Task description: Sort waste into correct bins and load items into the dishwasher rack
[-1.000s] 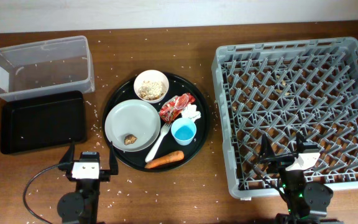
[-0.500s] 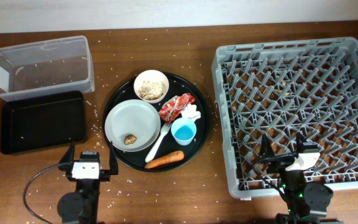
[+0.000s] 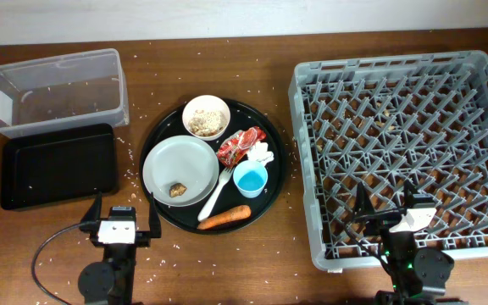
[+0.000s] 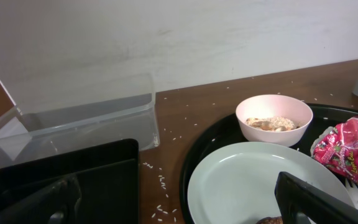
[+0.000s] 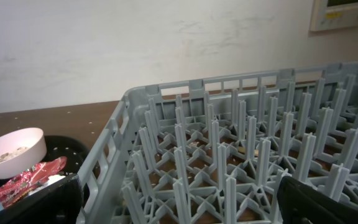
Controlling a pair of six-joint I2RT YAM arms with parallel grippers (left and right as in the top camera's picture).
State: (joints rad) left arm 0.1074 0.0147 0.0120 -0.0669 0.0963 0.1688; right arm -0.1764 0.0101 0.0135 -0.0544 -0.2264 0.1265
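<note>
Wooden table (image 3: 227, 263), freckled with stray rice grains, pale wall behind. Far left: tub (image 3: 56, 61), clear and all but empty, with the black tray (image 3: 58, 169) just in front, bare too. Below those, left gripper (image 3: 125, 219), parked low at the table edge, fingers spread wide, gripping nothing; aimed, going by the wrist view, at the plate and bowl. Centre now: round tray (image 3: 265, 199), carrying the whole load. At its back, bowl (image 3: 187, 111) with rice (image 3: 206, 121) inside. Then plate (image 3: 176, 165), with the lump (image 3: 177, 190) near its front rim. Fork (image 3: 217, 193) slanting along the plate's right edge. Wrapper (image 3: 241, 145) and tissue (image 3: 263, 154) side by side, just right of the plate. Cup (image 3: 250, 179) in front of those, and carrot (image 3: 224, 218) lying at the front rim. Right side: rack (image 3: 379, 61), big and grey, pegs up, no dishes in yet. Right gripper (image 3: 385, 207) hanging at its near edge, likewise wide apart and empty. And the change over the last second? None: same spots all round, not a twitch from either arm. Meaning, at a guess: on the starting line, all waste unsorted, all four items unloaded. Likely opener, judging by the layout: left arm for the scraps nearest the bins, right arm for the cup or fork nearest the rack.
</note>
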